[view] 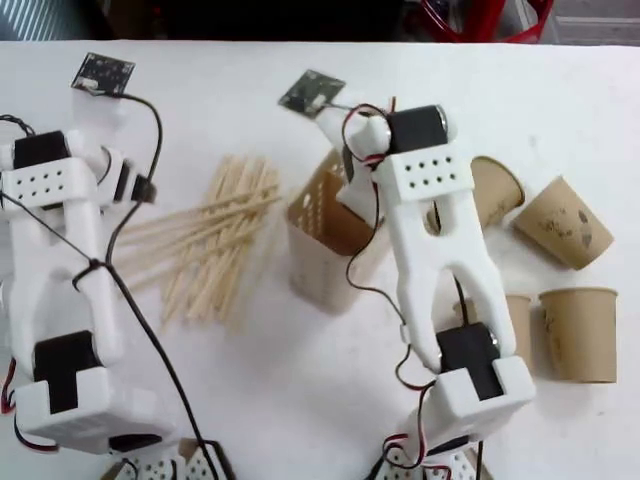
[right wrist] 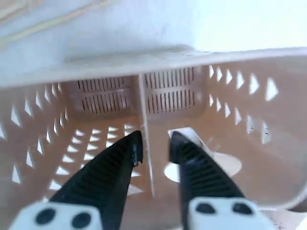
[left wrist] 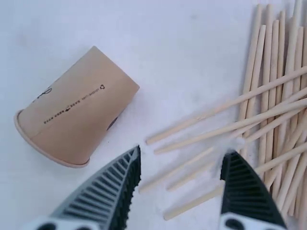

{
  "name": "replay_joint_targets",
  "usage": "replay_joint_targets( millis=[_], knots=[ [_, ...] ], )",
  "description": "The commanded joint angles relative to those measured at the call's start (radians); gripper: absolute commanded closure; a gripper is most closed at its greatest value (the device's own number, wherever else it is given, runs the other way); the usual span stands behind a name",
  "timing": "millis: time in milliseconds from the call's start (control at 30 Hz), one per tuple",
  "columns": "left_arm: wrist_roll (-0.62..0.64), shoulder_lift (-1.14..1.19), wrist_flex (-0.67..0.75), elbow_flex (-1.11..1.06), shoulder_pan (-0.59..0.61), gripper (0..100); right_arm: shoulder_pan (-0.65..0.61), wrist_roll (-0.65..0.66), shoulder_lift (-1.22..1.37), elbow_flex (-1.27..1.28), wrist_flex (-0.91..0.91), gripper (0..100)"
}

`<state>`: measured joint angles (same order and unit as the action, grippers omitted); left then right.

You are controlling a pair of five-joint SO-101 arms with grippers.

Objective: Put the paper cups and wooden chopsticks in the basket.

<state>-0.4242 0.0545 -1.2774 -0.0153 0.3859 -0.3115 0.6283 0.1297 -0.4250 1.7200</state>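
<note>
Where left gripper [left wrist: 182, 153] gapes, chopsticks [left wrist: 273, 96] between jaws, paper cup [left wrist: 72, 112] beside

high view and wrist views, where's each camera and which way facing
High view: above the table, looking down on both arms.
Left wrist view: on left wrist, facing down past open left tool at chopsticks, cup.
Right wrist view: on right wrist, facing into basket past right tool.
Shared: high and left wrist views both show chopsticks.
</note>
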Motion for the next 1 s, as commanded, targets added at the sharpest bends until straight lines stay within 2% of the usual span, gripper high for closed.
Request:
replay_joint_targets(
  millis=[0, 200, 367, 433, 567, 733, 833, 967],
  knots=[
    [0.002, -0.016, 0.008, 0.018, -0.022, 73, -0.001, -0.089, -0.065, -0.126, -0.008, 81.4],
    [0.023, -0.016, -0.135, 0.157, -0.039, 73, -0.001, -0.230, -0.211, -0.193, -0.008, 83.4],
    [0.032, -0.015, -0.290, 0.327, -0.045, 73, 0.007, -0.239, -0.386, -0.141, -0.002, 83.7],
    [0.029, -0.015, -0.324, 0.362, -0.045, 73, 0.053, -0.239, -0.476, -0.057, -0.002, 83.7],
    [0.002, -0.015, -0.367, 0.376, -0.045, 73, 0.179, -0.244, -0.687, 0.206, -0.007, 86.9],
    [-0.158, -0.013, -0.511, 0.368, -0.134, 76, 0.249, -0.203, -1.009, 0.672, -0.065, 98.4],
    [-0.227, -0.024, -0.499, 0.287, -0.180, 83, 0.251, -0.112, -1.221, 0.976, -0.130, 97.8],
    [-0.287, -0.073, -0.396, 0.103, -0.202, 84, 0.325, -0.100, -1.484, 1.283, -0.228, 97.9]
  ],
)
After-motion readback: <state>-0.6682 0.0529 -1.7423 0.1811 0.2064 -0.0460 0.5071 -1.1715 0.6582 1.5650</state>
